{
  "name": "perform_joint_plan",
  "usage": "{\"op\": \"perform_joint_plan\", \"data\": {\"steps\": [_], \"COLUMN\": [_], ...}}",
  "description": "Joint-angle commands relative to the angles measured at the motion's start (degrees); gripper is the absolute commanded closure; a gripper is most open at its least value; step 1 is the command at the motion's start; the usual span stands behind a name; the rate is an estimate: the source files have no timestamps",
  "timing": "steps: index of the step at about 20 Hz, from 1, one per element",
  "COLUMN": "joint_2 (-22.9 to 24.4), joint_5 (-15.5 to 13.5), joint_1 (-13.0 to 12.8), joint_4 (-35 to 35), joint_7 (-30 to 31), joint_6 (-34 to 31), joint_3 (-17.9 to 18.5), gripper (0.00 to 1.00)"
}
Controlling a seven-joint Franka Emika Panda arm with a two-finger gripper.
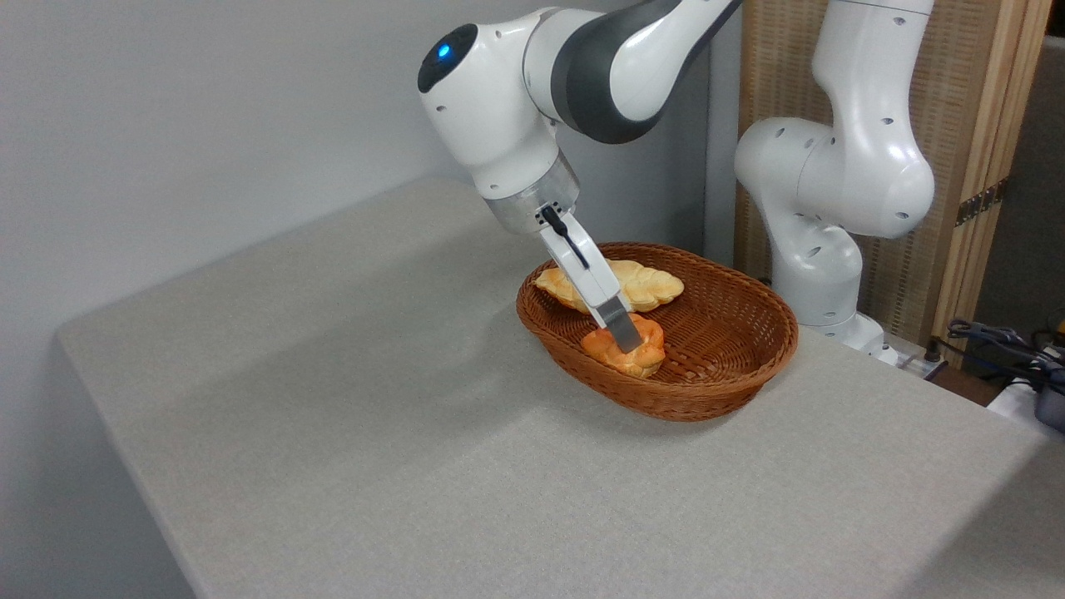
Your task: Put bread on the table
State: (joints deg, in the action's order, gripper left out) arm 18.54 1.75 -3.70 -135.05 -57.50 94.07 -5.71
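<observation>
Reaching down into the basket [732, 349], the hand [626, 339] has its visible finger [611, 314] lying against the top of the bread [626, 353]. Only that one finger shows from this side; the other is hidden behind it, so whether the hand is spread or pinching the bread cannot be told.

Bread: small orange-golden knotted bun, glossy. It sits inside the basket, on the floor near the front-left wall. It looks to rest on the wicker, though contact underneath is partly hidden by the rim.

Loaf [645, 284]: longer, pale yellow, braided. It lies in the basket behind the bread, toward the back-left wall. The finger crosses in front of its middle. Loaf and bread are close; touching or not cannot be told.

Basket: brown oval wicker, standing on the tabletop [333, 399], toward the back-right part of it. Nothing else lies on the grey surface around the basket.

Arm [516, 108]: comes in from above and behind the basket, wrist tilted so the finger slopes down and to the right. A blue light shows on the wrist housing. Arm base [832, 216] stands just behind the basket, at the far edge of the tabletop.

Cables [1007, 345] lie well to the right of the basket, off the tabletop.
</observation>
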Motion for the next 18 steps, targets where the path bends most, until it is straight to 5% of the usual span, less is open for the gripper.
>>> {"op": "perform_joint_plan", "data": {"steps": [1,6,13,15,16,18], "joint_2": [0.62,0.54,-2.44,-4.2,-5.6,-8.42], "joint_5": [-0.17,-2.01,-2.28,-2.28,-2.19,-2.19], "joint_1": [-0.69,-1.84,-1.84,-1.84,-1.84,-1.84], "joint_4": [4.96,10.68,11.92,11.83,11.83,11.92], "joint_7": [-1.04,-1.48,-1.57,-1.57,-1.39,-1.3], "joint_6": [-7.04,-8.83,11.28,15.33,17.09,20.7], "joint_3": [-0.18,0.0,0.09,0.17,0.17,0.17], "gripper": [0.71,0.65,0.6,0.44,0.09,0.0]}}
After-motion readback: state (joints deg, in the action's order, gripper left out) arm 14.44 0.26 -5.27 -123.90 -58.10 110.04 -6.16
